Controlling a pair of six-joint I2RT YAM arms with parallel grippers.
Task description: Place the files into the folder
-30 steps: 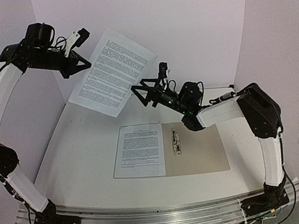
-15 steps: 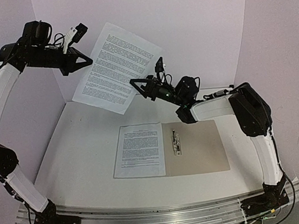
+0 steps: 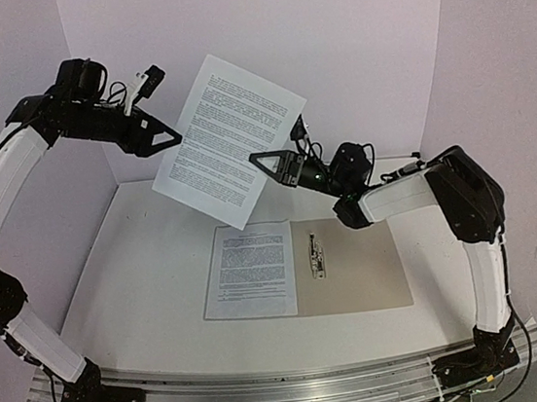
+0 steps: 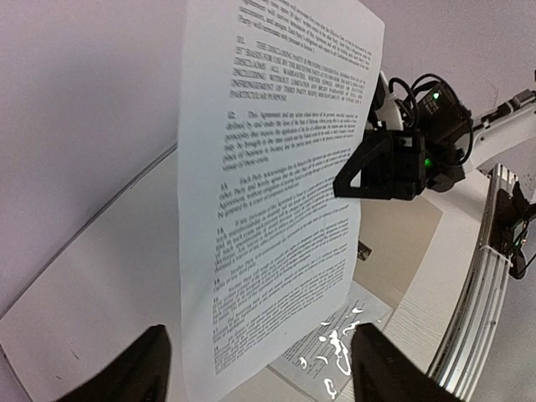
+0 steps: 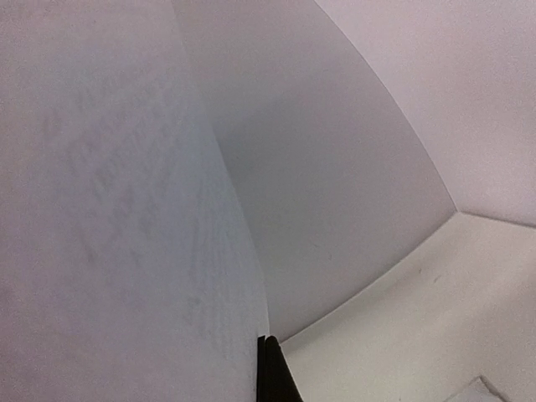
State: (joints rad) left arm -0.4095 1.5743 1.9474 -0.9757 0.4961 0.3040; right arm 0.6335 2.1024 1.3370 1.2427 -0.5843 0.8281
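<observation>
Paper sheet [image 3: 229, 139]: light, limp, tears easily. Your right gripper [image 3: 258, 159] pinches its edge; left gripper [image 3: 172, 134] gapes open. Grip margins only.

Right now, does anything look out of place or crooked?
One sheet hangs tilted in mid-air, pinched only at its edge by the right tool; the left tool stands open beside it. The other sheet lies flat in the open folder.

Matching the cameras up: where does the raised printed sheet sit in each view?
Top external: raised sheet upper centre, between the arms.
Left wrist: raised sheet fills the centre, print facing.
Right wrist: raised sheet, its back, left half.
Shared landmark: right gripper pinching its edge.
</observation>
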